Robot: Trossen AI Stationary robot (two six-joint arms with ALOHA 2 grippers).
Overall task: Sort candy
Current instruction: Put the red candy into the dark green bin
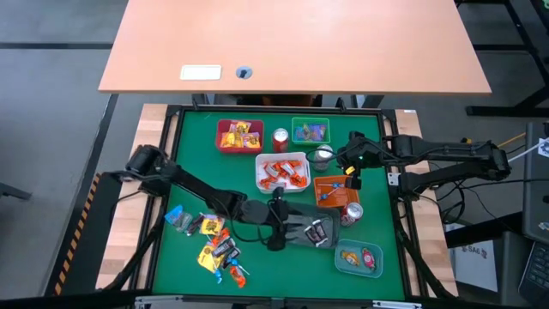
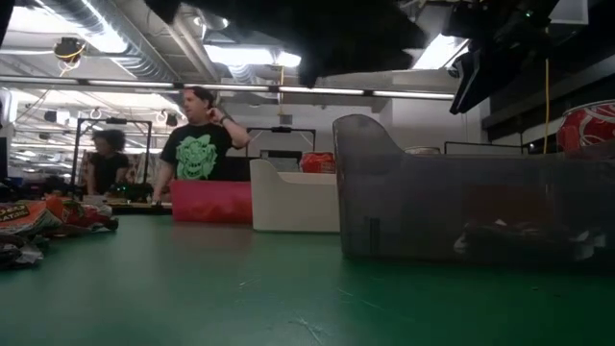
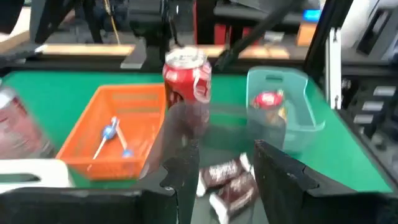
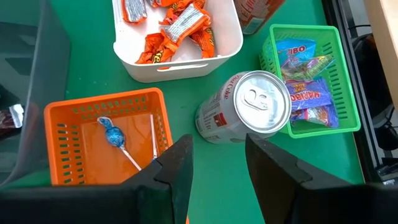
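A silver soda can is stood between the white tray, the green basket and the orange tray. A red can is seen at a corner of the orange tray.

Six trays, three soda cans, perhaps a dozen loose candies

Light is even and bright from above; ceiling strip lights glare white in the low view, where the near grey tray looks soft. The left wrist view is blurred throughout, its red can smeared. The right wrist view is sharp, shadows faint.
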